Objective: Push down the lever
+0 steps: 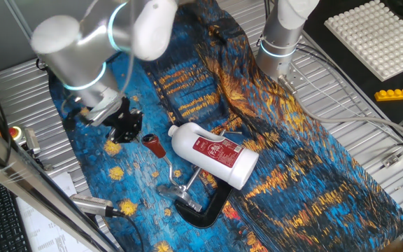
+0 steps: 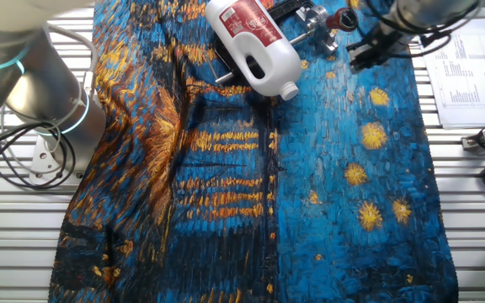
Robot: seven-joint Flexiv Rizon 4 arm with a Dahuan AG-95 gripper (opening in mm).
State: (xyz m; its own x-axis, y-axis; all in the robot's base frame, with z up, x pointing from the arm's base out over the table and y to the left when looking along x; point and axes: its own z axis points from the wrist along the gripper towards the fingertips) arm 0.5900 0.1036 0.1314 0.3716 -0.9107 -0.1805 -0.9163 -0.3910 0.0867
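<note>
1. Black clamp sits below the white bottle.
2. Lever slants up-left from it, its red tip just right of the gripper.
3. Finger spacing: cannot tell.

The arm enters from the upper left of one fixed view, its white and silver links bent at a joint ringed with a glowing cyan band; the wrist slopes down to the right and ends in a black gripper, held low and pointing downward; in the other fixed view the gripper shows in the upper right, dark and wholly inside the frame; whether its fingers stand apart or together cannot be told in either view.
</note>
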